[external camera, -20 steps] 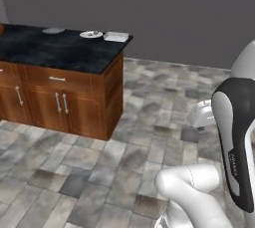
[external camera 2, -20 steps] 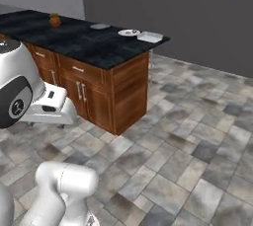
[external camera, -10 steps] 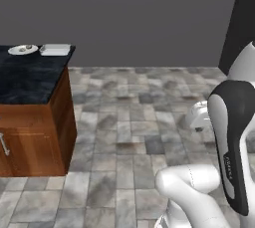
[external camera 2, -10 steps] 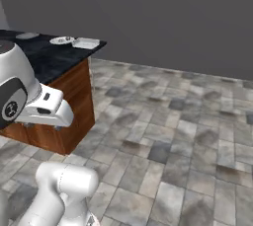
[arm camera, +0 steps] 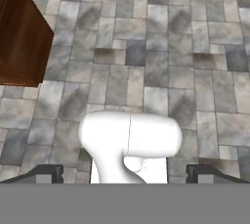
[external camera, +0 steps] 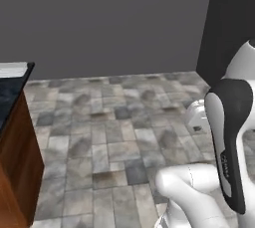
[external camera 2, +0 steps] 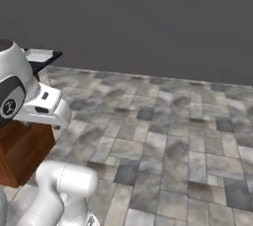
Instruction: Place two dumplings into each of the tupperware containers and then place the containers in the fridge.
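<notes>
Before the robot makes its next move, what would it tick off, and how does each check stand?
1. Jaws open and empty: ok. The dark fingertips stand wide apart with nothing between them.
2. Pale grey-white rectangular container in sight: ok. It lies at the end of the black-topped wooden counter.
3. Two dumplings inside it: cannot tell, since its inside is not visible.
4. Arm facing the counter: not ok. The jaws point down at the grey stone-tile floor, and the counter is off to the side.
5. Fridge located: cannot tell. A tall dark panel stands at the right, but it shows no handle or door.
</notes>
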